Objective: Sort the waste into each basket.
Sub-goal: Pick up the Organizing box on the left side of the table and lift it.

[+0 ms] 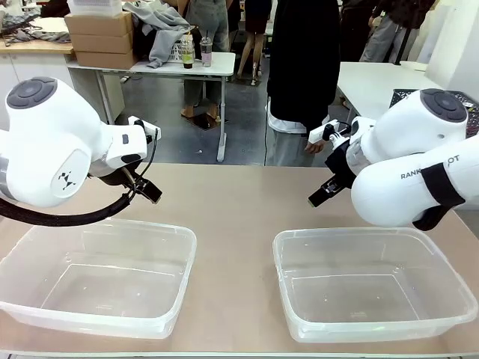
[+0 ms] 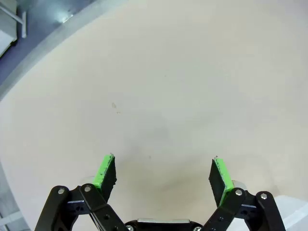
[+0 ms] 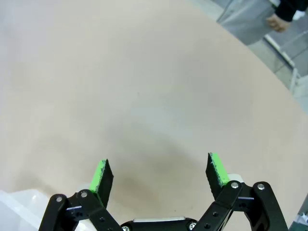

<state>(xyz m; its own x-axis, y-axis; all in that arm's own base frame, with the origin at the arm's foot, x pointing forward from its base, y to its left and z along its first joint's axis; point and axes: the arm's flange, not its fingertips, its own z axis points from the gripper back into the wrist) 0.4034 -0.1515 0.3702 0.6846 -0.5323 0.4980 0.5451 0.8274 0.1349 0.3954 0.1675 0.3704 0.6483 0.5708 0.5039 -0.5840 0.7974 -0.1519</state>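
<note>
Left basket [image 1: 112, 224] and right basket [image 1: 344, 232], two clear tubs; left gripper [image 2: 163, 168] and right gripper [image 3: 156, 168], two, both spread.

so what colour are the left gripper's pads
Bright green pads on the left gripper; clearest in the left wrist view.
</note>
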